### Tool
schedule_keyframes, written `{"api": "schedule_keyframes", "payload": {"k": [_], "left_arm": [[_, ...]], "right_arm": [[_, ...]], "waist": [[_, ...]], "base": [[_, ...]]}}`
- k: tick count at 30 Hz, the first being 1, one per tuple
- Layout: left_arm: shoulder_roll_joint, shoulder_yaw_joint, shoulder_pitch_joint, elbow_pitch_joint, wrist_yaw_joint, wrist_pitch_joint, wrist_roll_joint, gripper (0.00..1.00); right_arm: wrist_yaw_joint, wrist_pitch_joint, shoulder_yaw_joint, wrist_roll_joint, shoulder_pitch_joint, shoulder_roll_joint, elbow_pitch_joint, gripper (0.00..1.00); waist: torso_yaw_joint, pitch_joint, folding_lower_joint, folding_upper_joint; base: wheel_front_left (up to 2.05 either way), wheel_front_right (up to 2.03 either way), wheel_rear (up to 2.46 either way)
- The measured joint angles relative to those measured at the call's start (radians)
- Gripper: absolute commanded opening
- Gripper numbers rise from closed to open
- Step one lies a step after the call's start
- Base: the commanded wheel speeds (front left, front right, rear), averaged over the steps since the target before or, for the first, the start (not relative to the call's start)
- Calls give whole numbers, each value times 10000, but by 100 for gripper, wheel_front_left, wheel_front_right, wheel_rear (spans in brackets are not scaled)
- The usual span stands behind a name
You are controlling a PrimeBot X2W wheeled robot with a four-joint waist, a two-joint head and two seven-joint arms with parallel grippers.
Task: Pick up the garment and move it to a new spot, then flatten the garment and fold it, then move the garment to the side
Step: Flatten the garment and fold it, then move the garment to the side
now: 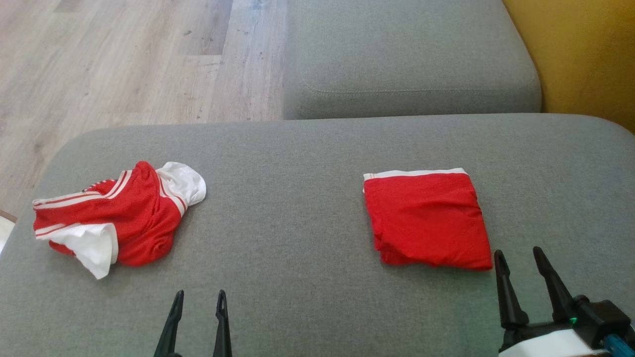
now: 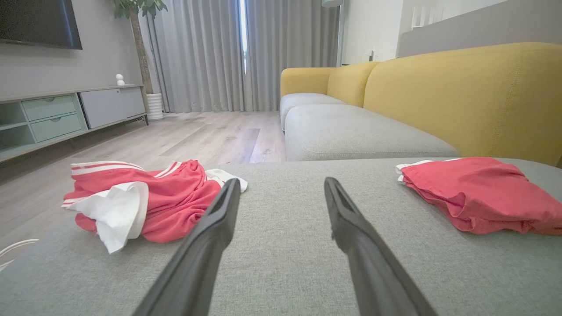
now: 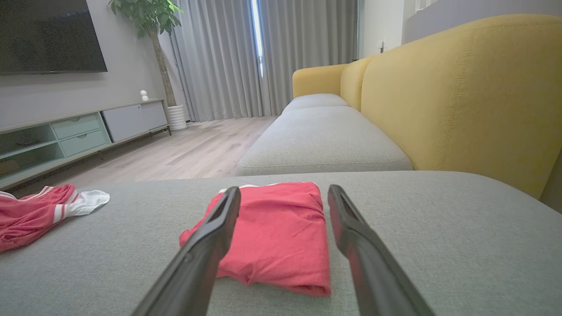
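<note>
Grey sofa seat (image 1: 307, 163) takes up most of the head view. A second grey cushion (image 1: 407, 54) sits beyond it, with the yellow backrest (image 1: 585, 54) on the right. Wood floor (image 1: 124, 59) at far left. The wrist views also show grey curtains (image 2: 219, 52), a low TV cabinet (image 2: 52, 118) along the wall, a dark TV (image 3: 48, 35) and a potted plant (image 3: 149, 17).

Two garments lie on the seat, well apart. Crumpled garment (image 1: 129, 213): red with white stripes and white parts, bunched in a heap on the left side of the seat near its edge. Folded garment (image 1: 426, 220): red, a neat flat rectangle with a white band along its far edge, on the right side of the seat. It lies on the cushion and nothing grips it.

Right gripper (image 1: 517, 250): wide open, holding nothing. Its fingertips are just beside the near right corner of the folded garment. In the right wrist view the two fingers frame the garment with no cloth pinched between them. Can't tell if a fingertip brushes the fabric.

Left gripper (image 1: 200, 296): wide open, holding nothing, at the near edge of the seat. It is between the two garments, nearer the crumpled one, and touches neither. In the left wrist view there is bare grey fabric between its fingers.
</note>
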Motion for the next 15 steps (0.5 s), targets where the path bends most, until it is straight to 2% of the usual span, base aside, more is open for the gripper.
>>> {"api": "schedule_keyframes", "payload": {"k": [15], "left_arm": [[-65, 219, 13, 63, -265, 0, 63, 100]], "right_arm": [[0, 0, -265, -483, 256, 286, 36, 100]], "waist": [[139, -106, 2, 0]], "base": [[0, 0, 0]]}}
